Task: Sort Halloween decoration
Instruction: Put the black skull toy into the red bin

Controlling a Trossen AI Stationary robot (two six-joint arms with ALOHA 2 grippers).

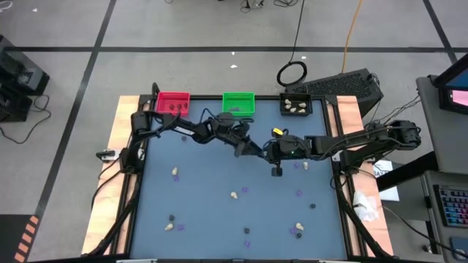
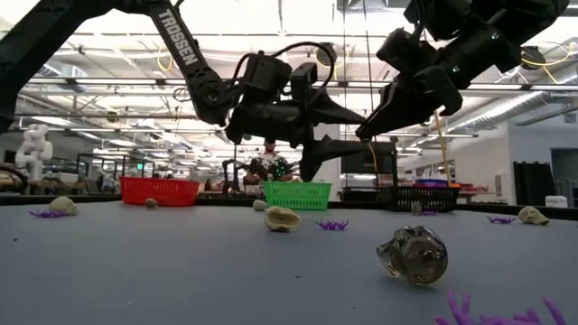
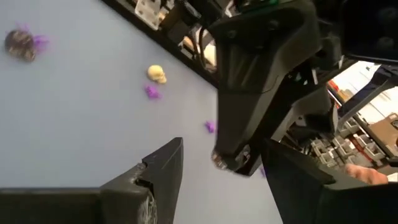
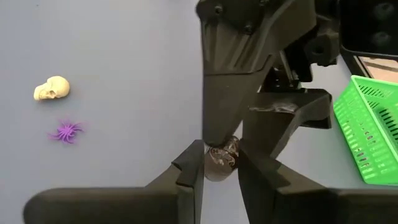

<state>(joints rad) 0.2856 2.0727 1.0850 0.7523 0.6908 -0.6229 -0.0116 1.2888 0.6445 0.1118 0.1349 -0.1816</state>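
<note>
Above the middle of the table my two grippers meet tip to tip. My right gripper [image 4: 219, 155] [image 1: 269, 151] is shut on a small dark grey lump [image 4: 221, 163], one of the Halloween decoration pieces. My left gripper [image 3: 224, 146] [image 1: 254, 149] stands open. Its two fingers [image 3: 163, 168] are on either side of that lump [image 3: 221, 160] and of the right fingertips, with a gap on each side. Other trinkets lie on the table: cream lumps [image 1: 175, 173] [image 1: 234, 195], purple bits [image 1: 244, 190] and dark lumps [image 1: 312, 206]. My right gripper pinches the dark lump by its two sides [image 4: 211, 163] between its two fingers, at their free ends. The fingers come slanting down from the table's right side. The lump is lifted clear of the table.
A red bin [image 1: 172, 102], a green bin [image 1: 238, 103] and a black bin [image 1: 296, 106] with cream lumps stand along the far edge. More trinkets lie near the front edge, among them a dark lump [image 2: 413, 255].
</note>
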